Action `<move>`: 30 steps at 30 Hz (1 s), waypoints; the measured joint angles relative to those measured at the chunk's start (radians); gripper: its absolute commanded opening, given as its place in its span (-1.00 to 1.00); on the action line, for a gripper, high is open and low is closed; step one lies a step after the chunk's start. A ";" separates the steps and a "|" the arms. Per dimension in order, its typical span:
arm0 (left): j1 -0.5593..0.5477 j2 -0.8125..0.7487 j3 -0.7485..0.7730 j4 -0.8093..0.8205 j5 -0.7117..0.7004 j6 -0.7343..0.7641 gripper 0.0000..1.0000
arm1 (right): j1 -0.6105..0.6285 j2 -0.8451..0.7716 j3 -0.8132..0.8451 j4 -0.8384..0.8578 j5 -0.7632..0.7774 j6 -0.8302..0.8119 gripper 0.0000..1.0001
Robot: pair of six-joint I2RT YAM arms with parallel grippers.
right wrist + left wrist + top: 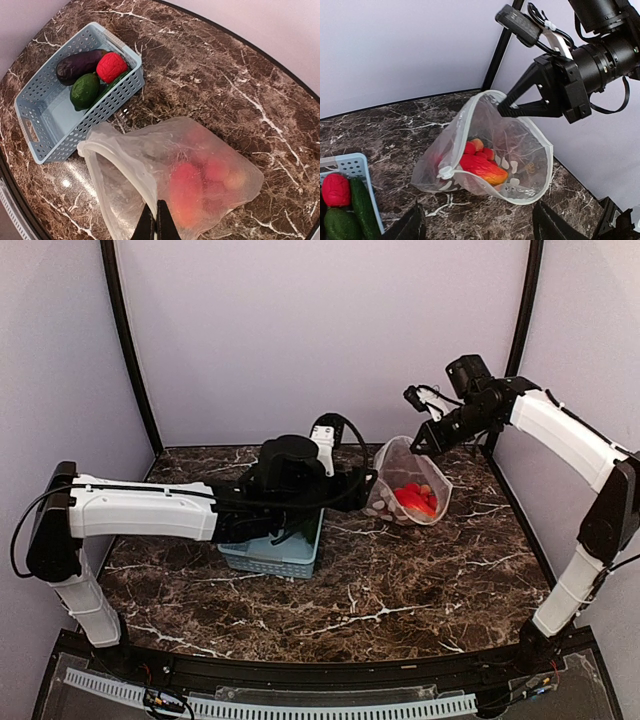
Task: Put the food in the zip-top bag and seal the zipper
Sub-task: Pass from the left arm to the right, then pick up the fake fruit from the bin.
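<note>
At left, we see the left fingers (409,226) spread wide and holding nothing, their arm reaching across the light-blue basket (268,558) on the marble counter (400,590). Eggplant (80,64), red pepper (111,67), green pepper (84,90) and cucumber (111,86) lie together at one end of it. Just right of the basket, the zip-top bag (405,485) rests on the counter, mouth open, with red and orange pieces (482,167) inside and the zipper (446,172) slider on its rim. At right, the right fingers (522,108), pressed together, pinch the bag's upper rim.
</note>
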 measured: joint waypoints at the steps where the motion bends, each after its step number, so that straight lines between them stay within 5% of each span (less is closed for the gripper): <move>1: 0.013 -0.020 -0.010 -0.025 -0.001 0.007 0.44 | 0.002 0.002 -0.013 0.000 -0.008 0.000 -1.00; 13: 0.340 -0.063 -0.071 -0.493 0.085 -0.040 0.32 | 0.008 -0.005 -0.084 0.026 -0.133 0.000 -1.00; 30: 0.393 0.212 0.081 -0.646 0.207 -0.174 0.30 | 0.008 -0.037 -0.208 0.125 -0.228 -0.032 -1.00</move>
